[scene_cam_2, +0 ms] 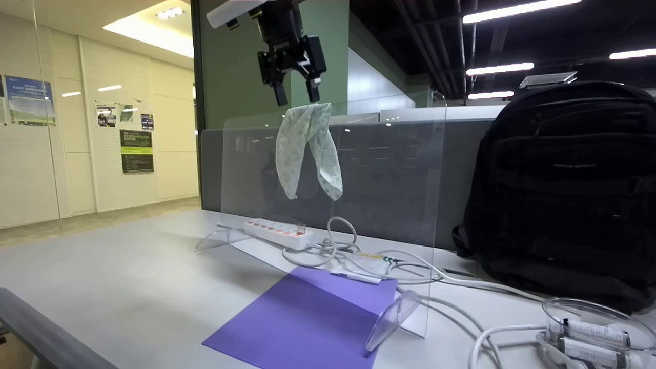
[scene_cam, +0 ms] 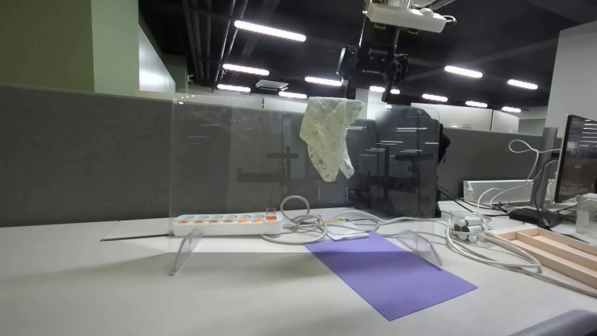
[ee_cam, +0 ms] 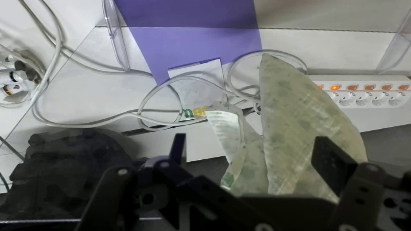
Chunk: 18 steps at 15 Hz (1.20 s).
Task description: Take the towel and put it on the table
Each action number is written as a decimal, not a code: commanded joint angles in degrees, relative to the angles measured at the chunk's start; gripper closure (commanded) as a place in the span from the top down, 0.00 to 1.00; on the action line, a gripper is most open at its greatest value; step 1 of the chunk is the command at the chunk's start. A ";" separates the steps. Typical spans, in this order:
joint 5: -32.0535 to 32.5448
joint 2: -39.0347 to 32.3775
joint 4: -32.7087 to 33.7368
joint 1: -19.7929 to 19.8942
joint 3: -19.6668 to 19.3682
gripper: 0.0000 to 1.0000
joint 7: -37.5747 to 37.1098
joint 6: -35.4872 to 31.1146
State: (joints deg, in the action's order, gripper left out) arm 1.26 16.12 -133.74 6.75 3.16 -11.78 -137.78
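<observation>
The towel [scene_cam: 326, 135], a pale cream-green patterned cloth, hangs draped over the top edge of a clear upright panel [scene_cam: 210, 140], its ends dangling well above the table [scene_cam: 140, 289]. Both exterior views show the table as a broad grey-white surface. My gripper [scene_cam_2: 297, 97] is open just above the towel [scene_cam_2: 292, 148], pointing down. In the wrist view the gripper [ee_cam: 252, 146] has its jaws wide apart, with cloth [ee_cam: 289, 112] visible below and between them and passing behind the right finger. Nothing is gripped. The gripper's body covers the cloth's lower part there.
On the table lie a purple sheet [scene_cam: 392, 275], a white power strip [scene_cam: 228, 226] and looped cables [scene_cam_2: 338, 246]. A black backpack [scene_cam_2: 564, 195] stands behind. Toward one end are a clear cup [scene_cam_2: 589, 338] of small bottles, a wooden tray [scene_cam: 555, 256] and a monitor [scene_cam: 580, 158].
</observation>
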 commanded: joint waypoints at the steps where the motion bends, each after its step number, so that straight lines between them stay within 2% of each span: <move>1: 0.70 -3.76 4.14 -1.51 -1.06 1.00 1.32 1.21; 9: 1.08 -10.74 8.96 -2.85 -1.65 1.00 4.48 1.10; 10: 1.13 -11.33 9.35 -3.01 -1.72 0.75 4.75 0.91; 11: 1.36 -11.83 9.78 -3.12 -1.73 0.73 4.96 0.76; 12: 1.78 -12.21 10.03 -3.24 -1.70 0.67 5.07 0.51; 18: 4.03 -12.61 10.33 -4.48 -1.40 0.23 5.79 0.19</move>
State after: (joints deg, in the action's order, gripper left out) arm 3.84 3.99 -124.83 3.43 2.37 -6.17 -137.94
